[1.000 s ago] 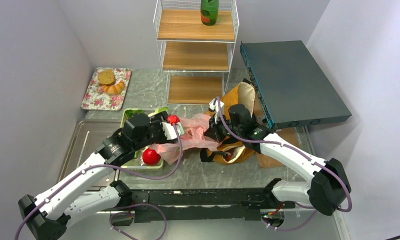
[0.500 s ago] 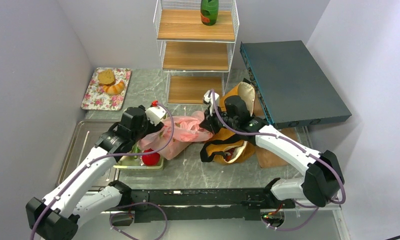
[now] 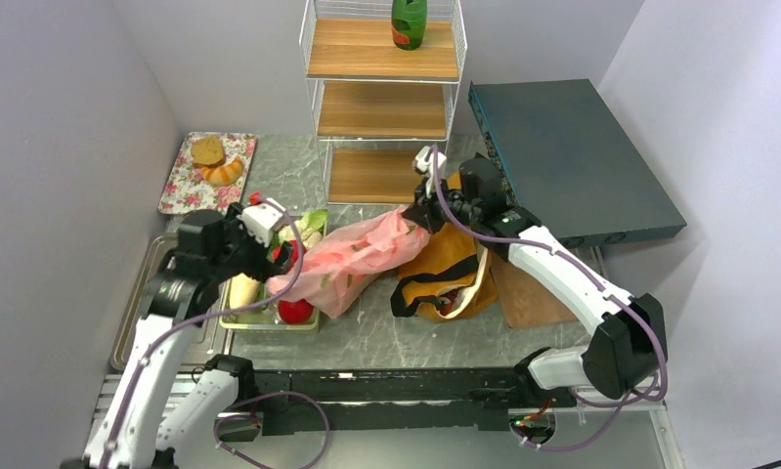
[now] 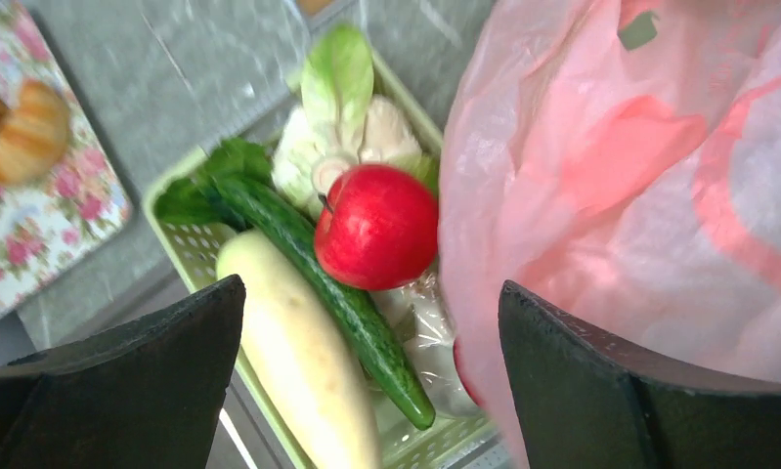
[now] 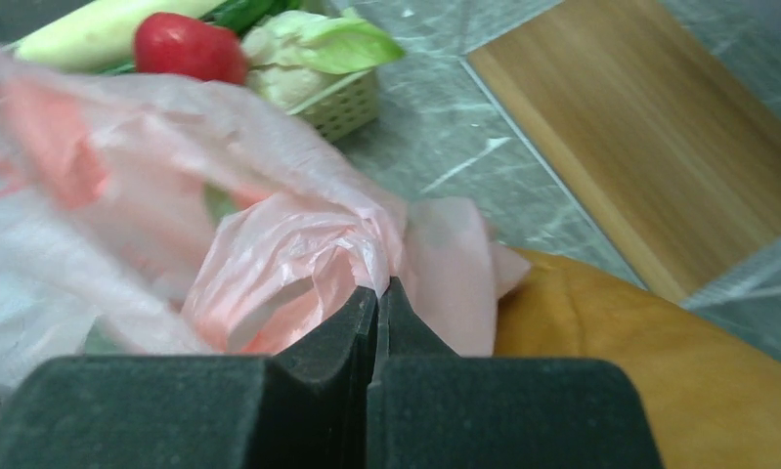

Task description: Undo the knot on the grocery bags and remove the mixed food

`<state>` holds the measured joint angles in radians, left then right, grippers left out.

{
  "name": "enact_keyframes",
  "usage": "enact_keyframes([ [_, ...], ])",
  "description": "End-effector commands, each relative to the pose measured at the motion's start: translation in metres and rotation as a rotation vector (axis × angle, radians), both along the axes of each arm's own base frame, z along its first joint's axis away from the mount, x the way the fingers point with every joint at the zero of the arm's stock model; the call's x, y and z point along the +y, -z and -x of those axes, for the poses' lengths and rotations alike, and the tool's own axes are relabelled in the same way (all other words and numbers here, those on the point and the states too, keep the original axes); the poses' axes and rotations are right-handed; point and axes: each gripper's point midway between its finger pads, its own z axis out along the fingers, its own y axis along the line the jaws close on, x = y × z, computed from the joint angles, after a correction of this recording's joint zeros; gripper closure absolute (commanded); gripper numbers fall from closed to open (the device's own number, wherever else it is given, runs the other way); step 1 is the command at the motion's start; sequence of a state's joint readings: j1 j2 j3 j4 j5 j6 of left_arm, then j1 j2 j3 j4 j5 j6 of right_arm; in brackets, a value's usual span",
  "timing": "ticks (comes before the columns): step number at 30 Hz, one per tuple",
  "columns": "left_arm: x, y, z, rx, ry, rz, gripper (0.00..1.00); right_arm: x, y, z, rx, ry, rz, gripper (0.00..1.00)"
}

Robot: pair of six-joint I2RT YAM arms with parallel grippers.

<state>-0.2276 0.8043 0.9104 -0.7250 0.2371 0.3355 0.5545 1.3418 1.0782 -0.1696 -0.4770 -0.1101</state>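
Observation:
The pink plastic bag [image 3: 352, 256] lies stretched between the green basket [image 3: 269, 322] and the mustard tote [image 3: 445, 264]. My right gripper [image 3: 418, 215] is shut on the bag's bunched end [image 5: 367, 244] and holds it up over the tote [image 5: 640, 371]. My left gripper [image 4: 371, 288] is open and empty above the basket [image 4: 161, 210], with the bag [image 4: 640, 195] beside its right finger. In the basket lie a red apple [image 4: 376, 227], a cucumber [image 4: 337, 303], a pale long vegetable [image 4: 298, 362] and leafy greens [image 4: 342, 127]. Something red [image 3: 447, 303] shows inside the tote.
A floral tray with bread [image 3: 207, 174] sits at the back left. A wire rack with wooden shelves [image 3: 381, 98] holds a green bottle [image 3: 409, 21]. A dark box [image 3: 572, 161] leans at the right. A metal tray [image 3: 161, 293] lies left of the basket.
My left gripper has drawn back to the left, away from the bag's middle, to above the basket. My right gripper has pulled the bag's end up and toward the back, stretching the bag.

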Motion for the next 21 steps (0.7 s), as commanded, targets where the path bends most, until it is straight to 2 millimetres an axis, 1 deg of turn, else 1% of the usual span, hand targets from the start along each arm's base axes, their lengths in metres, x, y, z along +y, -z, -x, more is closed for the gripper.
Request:
enact_keyframes([
  [1, -0.018, -0.054, 0.032, -0.106, 0.147, 0.132, 0.01, -0.022, -0.035, -0.006, -0.131, -0.039, 0.004, 1.00],
  [3, -0.013, -0.062, 0.031, -0.111, 0.113, 0.145, 0.01, -0.025, -0.031, -0.005, -0.150, -0.061, 0.027, 1.00],
  [4, -0.014, -0.068, 0.033, -0.112, 0.129, 0.154, 0.01, -0.025, -0.028, -0.004, -0.155, -0.072, 0.039, 1.00],
  [5, -0.018, -0.079, 0.035, -0.120, 0.161, 0.163, 0.01, -0.025, -0.026, -0.004, -0.152, -0.074, 0.041, 1.00],
  [6, -0.019, -0.086, 0.033, -0.120, 0.167, 0.165, 0.01, -0.025, -0.025, -0.004, -0.150, -0.072, 0.042, 1.00],
  [7, -0.016, -0.092, 0.029, -0.120, 0.143, 0.156, 0.01, -0.026, -0.026, -0.004, -0.150, -0.073, 0.044, 1.00],
  [8, -0.009, -0.089, 0.022, -0.100, 0.101, 0.129, 0.01, -0.026, -0.027, -0.002, -0.155, -0.078, 0.045, 1.00],
  [10, 0.004, -0.067, 0.008, -0.016, 0.037, 0.060, 0.01, -0.031, -0.031, 0.002, -0.173, -0.089, 0.046, 1.00],
  [11, 0.007, -0.055, 0.005, 0.034, 0.032, 0.037, 0.01, -0.033, -0.032, 0.004, -0.184, -0.093, 0.049, 1.00],
  [13, 0.002, -0.033, 0.002, 0.119, 0.092, 0.013, 0.00, -0.038, -0.034, 0.008, -0.198, -0.096, 0.060, 1.00],
  [15, 0.003, -0.011, -0.004, 0.190, 0.108, -0.017, 0.01, -0.041, -0.034, 0.011, -0.201, -0.104, 0.073, 1.00],
  [17, 0.008, 0.003, -0.017, 0.209, 0.090, -0.047, 0.01, -0.042, -0.033, 0.012, -0.193, -0.098, 0.070, 1.00],
  [20, 0.007, 0.017, -0.038, 0.204, 0.074, -0.043, 0.01, -0.042, -0.032, 0.010, -0.176, -0.077, 0.058, 1.00],
  [21, 0.005, 0.024, -0.041, 0.219, 0.069, -0.034, 0.01, -0.041, -0.033, 0.009, -0.171, -0.071, 0.053, 1.00],
])
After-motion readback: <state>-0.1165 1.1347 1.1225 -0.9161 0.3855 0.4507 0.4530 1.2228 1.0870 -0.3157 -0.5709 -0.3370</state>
